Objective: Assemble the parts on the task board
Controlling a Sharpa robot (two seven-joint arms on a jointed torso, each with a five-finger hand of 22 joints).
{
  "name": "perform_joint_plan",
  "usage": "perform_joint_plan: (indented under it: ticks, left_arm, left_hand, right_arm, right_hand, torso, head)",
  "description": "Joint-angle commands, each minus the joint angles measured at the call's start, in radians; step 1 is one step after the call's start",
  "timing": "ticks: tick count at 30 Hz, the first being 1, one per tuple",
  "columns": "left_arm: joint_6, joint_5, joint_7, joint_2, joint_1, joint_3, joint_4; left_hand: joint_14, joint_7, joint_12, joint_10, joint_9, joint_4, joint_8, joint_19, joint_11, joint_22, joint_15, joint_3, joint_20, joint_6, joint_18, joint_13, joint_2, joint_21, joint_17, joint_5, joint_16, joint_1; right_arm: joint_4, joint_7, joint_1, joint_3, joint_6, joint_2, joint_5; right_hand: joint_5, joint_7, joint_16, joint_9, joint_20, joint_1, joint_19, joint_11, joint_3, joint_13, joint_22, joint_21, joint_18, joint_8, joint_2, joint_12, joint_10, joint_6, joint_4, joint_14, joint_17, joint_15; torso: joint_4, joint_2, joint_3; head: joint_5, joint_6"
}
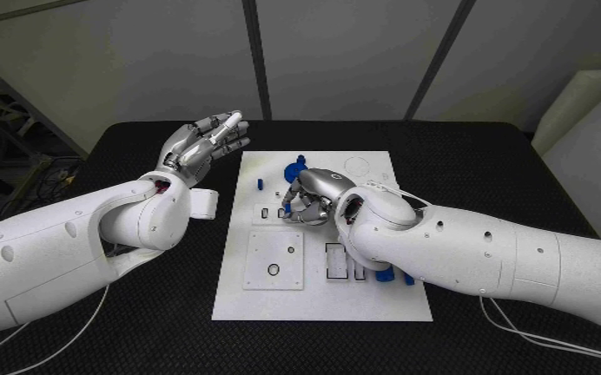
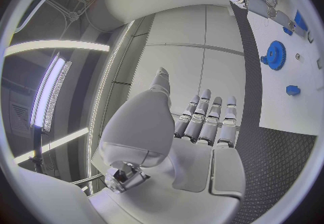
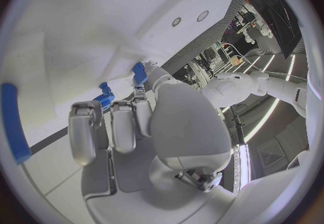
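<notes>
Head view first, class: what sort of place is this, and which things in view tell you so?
Probably a robotics lab or test cell. A white task board with small blue parts lies on a black table, grey partition panels stand behind, and two white robot arms work there.

A black, textured table (image 1: pixel 488 175) carries everything in the head view, its surface running from nine o'clock round to three o'clock. Behind it, at twelve o'clock, stands a wall of pale grey panels (image 1: pixel 338 36) split by dark upright seams. At nine o'clock, off the table's edge, a dark metal frame (image 1: pixel 28 136) stands.
</notes>
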Motion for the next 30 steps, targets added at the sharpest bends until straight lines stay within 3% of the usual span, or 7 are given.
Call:
perform_joint_plan:
  ticks: [1, 17, 30]
  left_arm:
    - [0.006, -0.007, 0.004, 0.0, 0.002, 0.001, 0.0]
    - [0.007, -0.007, 0.004, 0.0, 0.002, 0.001, 0.0]
    - [0.007, -0.007, 0.004, 0.0, 0.002, 0.001, 0.0]
  left_hand:
    - [-0.004, 0.063, -0.005, 0.001, -0.001, -0.006, -0.002, 0.001, -0.004, -0.001, -0.001, 0.0, -0.003, -0.001, -0.014, 0.0, 0.011, 0.005, -0.001, 0.0, -0.006, -0.002]
    - [-0.004, 0.063, -0.005, 0.001, -0.001, -0.006, -0.002, 0.001, -0.004, -0.001, -0.001, 0.0, -0.003, -0.001, -0.014, 0.0, 0.011, 0.005, -0.001, 0.0, -0.006, -0.002]
    - [-0.004, 0.063, -0.005, 0.001, -0.001, -0.006, -0.002, 0.001, -0.004, -0.001, -0.001, 0.0, -0.003, -0.001, -0.014, 0.0, 0.011, 0.005, -0.001, 0.0, -0.006, -0.002]
  right_arm:
    - [-0.003, -0.018, -0.002, -0.003, 0.04, -0.001, -0.014]
    - [-0.009, -0.015, -0.003, -0.003, 0.052, 0.001, -0.019]
    - [-0.008, -0.018, -0.003, -0.003, 0.052, 0.001, -0.024]
  right_hand:
    - [0.006, -0.005, -0.006, 0.016, -0.008, -0.012, 0.104, -0.002, -0.004, 0.079, 0.263, 0.006, -0.015, -0.007, 0.001, -0.01, -0.005, 0.005, -0.003, 0.06, 0.061, -0.004]
    - [0.005, 0.014, -0.011, 0.005, 0.001, -0.027, 0.104, 0.012, -0.006, 0.035, 0.263, 0.006, -0.015, -0.023, -0.02, -0.069, -0.037, -0.059, -0.015, 0.059, 0.055, 0.006]
    - [0.005, 0.017, -0.012, 0.004, 0.004, -0.032, 0.104, 0.015, -0.008, 0.03, 0.263, 0.006, -0.015, -0.022, -0.027, -0.076, -0.041, -0.071, -0.017, 0.059, 0.055, 0.009]
  torso:
    - [-0.0002, 0.0, 0.0]
    - [-0.0004, 0.0, -0.0003]
    - [-0.0007, 0.0, -0.0004]
  head:
    - [0.0, -0.002]
    - [-0.004, -0.004]
    - [-0.004, -0.006]
